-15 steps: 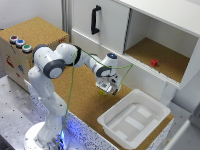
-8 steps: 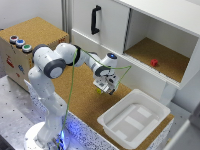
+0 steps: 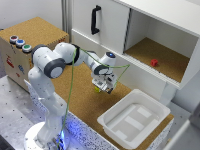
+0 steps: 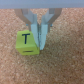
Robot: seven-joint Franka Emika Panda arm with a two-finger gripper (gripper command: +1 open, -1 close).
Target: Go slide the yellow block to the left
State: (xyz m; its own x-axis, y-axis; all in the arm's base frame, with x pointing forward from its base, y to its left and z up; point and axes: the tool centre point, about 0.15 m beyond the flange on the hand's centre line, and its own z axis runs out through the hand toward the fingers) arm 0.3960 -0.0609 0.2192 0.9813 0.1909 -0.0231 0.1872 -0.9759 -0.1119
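The gripper point(image 3: 103, 88) hangs low over the cork-topped table point(image 3: 85, 107), roughly midway between the cabinet front and the white tray point(image 3: 131, 122). The yellow block point(image 3: 97, 90) sits on the cork just beside the fingertips, on the exterior view's left of them.

The wrist view gives the closer look: the yellow block point(image 4: 26, 42) (it carries a dark letter T on its top face) lies flat on the cork, and the two fingers point(image 4: 44, 31) stand together right against one of its side faces. The fingers look drawn close, with only a thin slit between them, and nothing is pinched; the block is outside them, not between them. Whether metal truly touches the block or stops a hair short, the blur does not let me say.

As for progress, the approach looks done: the fingers are down at block height and placed at the block's flank, which reads as a push. The slide itself appears under way, though open cork stretches away on the block's far side. What remains, by my judgement, is the rest of the sideways sweep.

A small red block point(image 3: 154, 62) rests in the open cabinet compartment, well apart and no part of this.
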